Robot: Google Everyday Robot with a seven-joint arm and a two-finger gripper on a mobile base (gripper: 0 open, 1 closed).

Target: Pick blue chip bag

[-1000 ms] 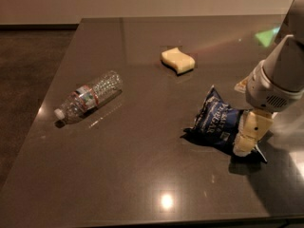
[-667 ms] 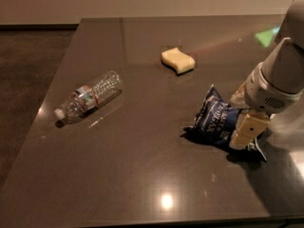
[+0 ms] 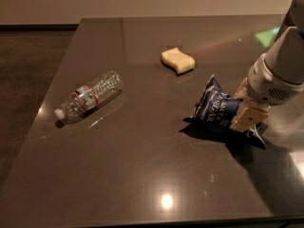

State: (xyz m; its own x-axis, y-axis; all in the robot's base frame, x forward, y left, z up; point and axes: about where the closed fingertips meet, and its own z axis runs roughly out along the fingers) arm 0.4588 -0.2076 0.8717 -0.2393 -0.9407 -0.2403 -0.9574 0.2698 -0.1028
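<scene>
The blue chip bag (image 3: 214, 107) is a crumpled dark navy foil bag with white lettering. It lies on the dark table (image 3: 142, 175), right of centre. My gripper (image 3: 239, 111) comes down from the right edge of the view and sits on the bag's right end, touching it. The gripper's cream-coloured parts cover part of the bag's right side. The bag's crimped right end (image 3: 256, 137) sticks out below the gripper and rests on the table.
A clear plastic bottle (image 3: 89, 97) lies on its side at the left of the table. A pale yellow sponge (image 3: 177, 61) lies behind the bag. The table's left edge and front edge (image 3: 142, 221) are in view, with dark floor (image 3: 28, 80) to the left.
The gripper has barely moved and is at the bag's right end. The bag stays on the table in about the same place. Bottle and sponge have not moved.
</scene>
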